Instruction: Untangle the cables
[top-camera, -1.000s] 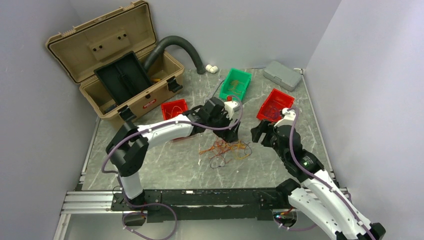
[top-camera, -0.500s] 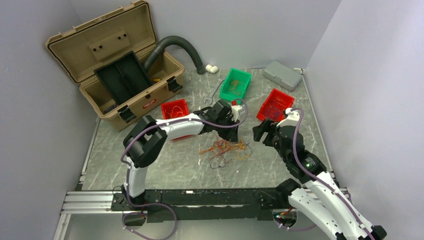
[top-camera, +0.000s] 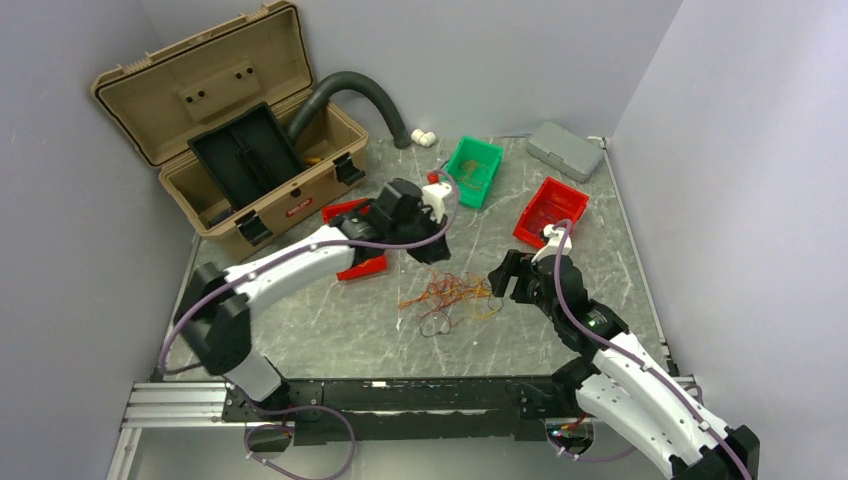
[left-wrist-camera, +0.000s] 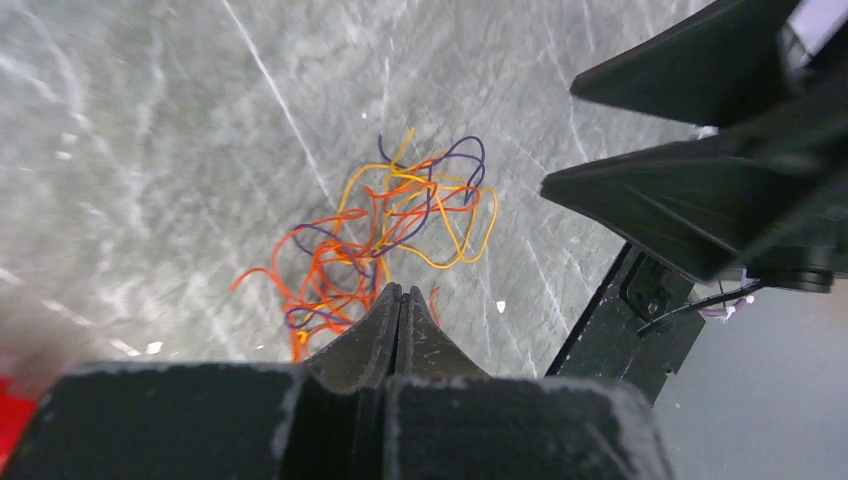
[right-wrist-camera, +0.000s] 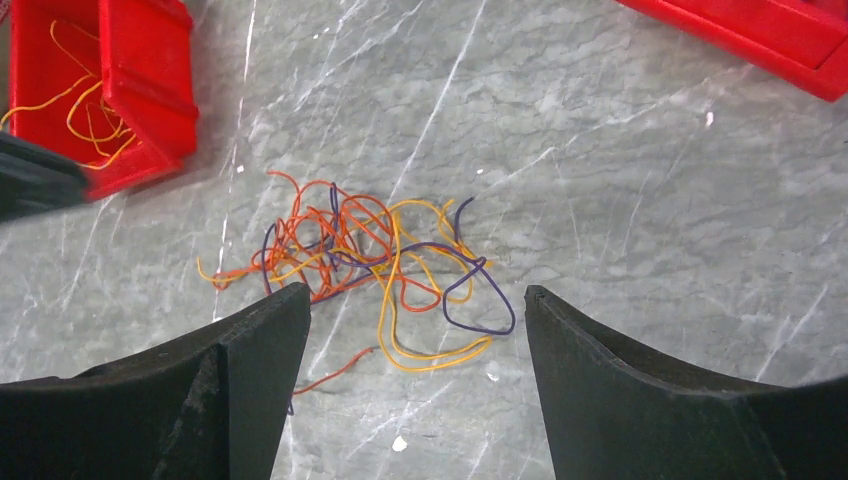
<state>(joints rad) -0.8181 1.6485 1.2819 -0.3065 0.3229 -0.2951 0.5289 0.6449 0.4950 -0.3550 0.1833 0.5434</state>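
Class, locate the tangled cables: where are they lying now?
In the top view the cables lie on the table near its centre, just left of the right pincer and right of the left-hand red bin.

The cables (top-camera: 452, 298) are one loose, flattish tangle of thin orange, yellow and reddish wires in the middle of the table (top-camera: 330, 335), with curly ends poking out. A few dark loops look purple, maybe brown.
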